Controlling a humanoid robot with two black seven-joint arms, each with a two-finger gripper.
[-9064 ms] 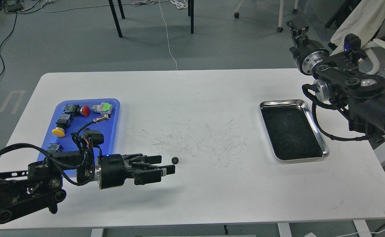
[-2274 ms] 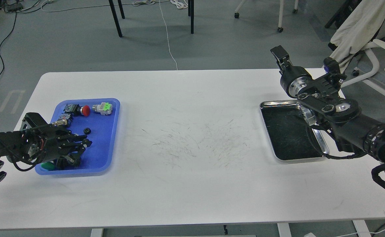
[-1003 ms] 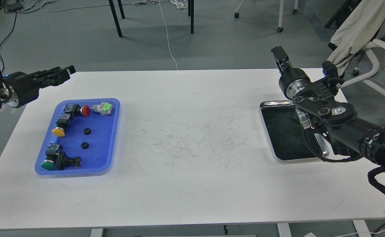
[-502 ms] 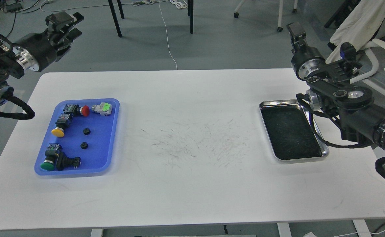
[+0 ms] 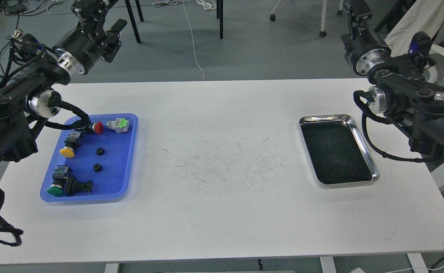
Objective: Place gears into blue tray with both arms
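The blue tray (image 5: 129, 148) lies on the left of the white table (image 5: 222, 212). Two gears sit apart on its floor, one (image 5: 100, 151) slightly behind the other (image 5: 97, 167). My left gripper (image 5: 94, 8) is raised high beyond the table's far left edge, well above and behind the tray, and holds nothing that I can see. Its fingers run into the top of the view and stand apart. My right gripper (image 5: 356, 10) is raised past the far right corner, seen narrow and dark.
Several push-button switches share the blue tray: red (image 5: 98, 127), green-grey (image 5: 118, 124), yellow (image 5: 67, 152), green (image 5: 56, 189). A silver tray (image 5: 363, 141) with a dark bottom lies on the right. Chair legs and cables are on the floor behind.
The left gripper carried a gear from the table's middle to the blue tray, where two gears now lie. Both arms then rose up and back, away from the table.
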